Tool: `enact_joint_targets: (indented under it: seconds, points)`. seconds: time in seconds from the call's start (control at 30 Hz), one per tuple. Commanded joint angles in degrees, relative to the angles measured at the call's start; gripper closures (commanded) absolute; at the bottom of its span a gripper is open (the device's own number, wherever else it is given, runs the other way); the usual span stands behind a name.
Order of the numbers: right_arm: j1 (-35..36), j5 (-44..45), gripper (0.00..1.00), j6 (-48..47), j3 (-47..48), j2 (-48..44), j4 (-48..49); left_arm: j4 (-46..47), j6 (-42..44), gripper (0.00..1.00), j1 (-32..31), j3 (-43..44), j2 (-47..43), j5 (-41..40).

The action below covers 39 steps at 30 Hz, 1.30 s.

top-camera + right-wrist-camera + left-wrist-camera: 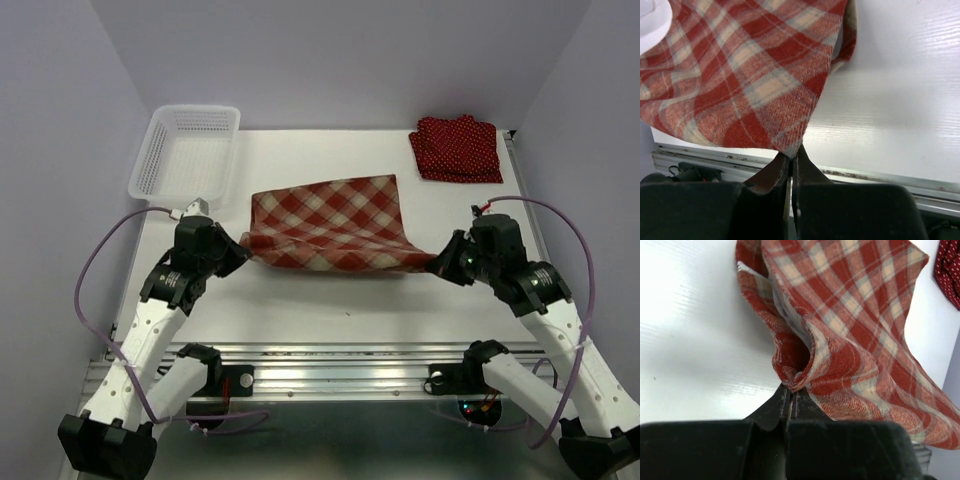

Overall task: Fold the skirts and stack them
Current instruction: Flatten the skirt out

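The red-and-cream plaid cloth skirt [330, 225] spans the middle of the white table [330, 300], between the left gripper [243, 248] and right gripper [437, 262]. The white plastic mesh basket [150, 165] sits far left; the dark red polka-dot cloth skirts [457, 148], far right.

Woven cloth, matt and slightly fuzzy: plaid skirt [330, 228]. Finer matt cloth: polka-dot skirts [457, 148]. White plastic mesh, faint gloss: basket [190, 120]. Smooth white, soft sheen: table [330, 300]. Brushed metal: front rail [340, 362].

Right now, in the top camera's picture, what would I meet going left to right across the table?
White mesh basket → left tool, shut on a near corner of the skirt → plaid skirt → right tool, shut on the other near corner.
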Motion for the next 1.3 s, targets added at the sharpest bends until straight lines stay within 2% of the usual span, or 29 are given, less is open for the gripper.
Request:
enact_joint_targets:
  seconds: [0.0,0.13,0.23,0.43,0.67,0.77,0.83,0.87,0.9,0.97,1.07,1.17,1.27]
  points:
    - [0.36,2.98,0.99,0.96,5.88,-2.43,-10.05,-6.97,-0.27,1.00,0.09,4.30,-2.73,2.02]
    - [0.36,3.24,0.99,-0.88,8.34,-0.33,-6.19,-7.15,0.08,1.00,0.09,7.64,-1.95,2.04]
    - [0.36,7.10,0.99,-2.02,9.67,2.48,-2.60,-5.83,-0.18,1.00,0.09,9.14,-0.45,1.07]
    - [0.36,13.08,0.99,-4.75,13.44,11.01,4.96,-1.36,-1.94,1.00,0.18,11.68,7.62,-0.16]
    - [0.36,16.16,0.99,-11.06,21.17,21.99,11.30,1.45,0.25,1.00,0.35,21.60,17.37,-4.63]
    - [-0.69,17.57,0.99,-14.32,29.14,26.91,14.99,5.23,2.53,1.00,2.28,30.38,23.43,-1.86]
    - [-0.69,18.97,0.99,-16.17,34.51,28.68,17.98,6.12,3.85,1.00,4.21,40.04,26.70,-0.79]
    - [-1.22,19.50,0.99,-18.27,40.72,30.51,18.60,5.25,4.12,1.00,4.92,43.64,29.93,0.09]
    - [-1.22,20.03,0.99,-19.25,44.00,31.31,18.86,4.46,4.47,1.00,5.36,51.51,31.44,0.97]
    - [-1.22,20.30,0.99,-22.40,52.33,32.72,19.30,3.84,6.05,1.00,5.80,61.37,34.08,1.07]
    - [-1.22,20.12,0.99,-25.31,58.08,32.12,20.10,4.19,7.90,1.00,6.24,67.05,34.71,5.09]
    - [-1.22,21.61,0.99,-25.23,55.39,28.70,20.01,3.40,7.38,1.00,6.33,65.06,31.47,6.86]
    - [-1.22,22.32,0.99,-24.27,47.74,22.02,20.09,3.74,6.32,1.00,6.33,56.36,24.82,5.73]
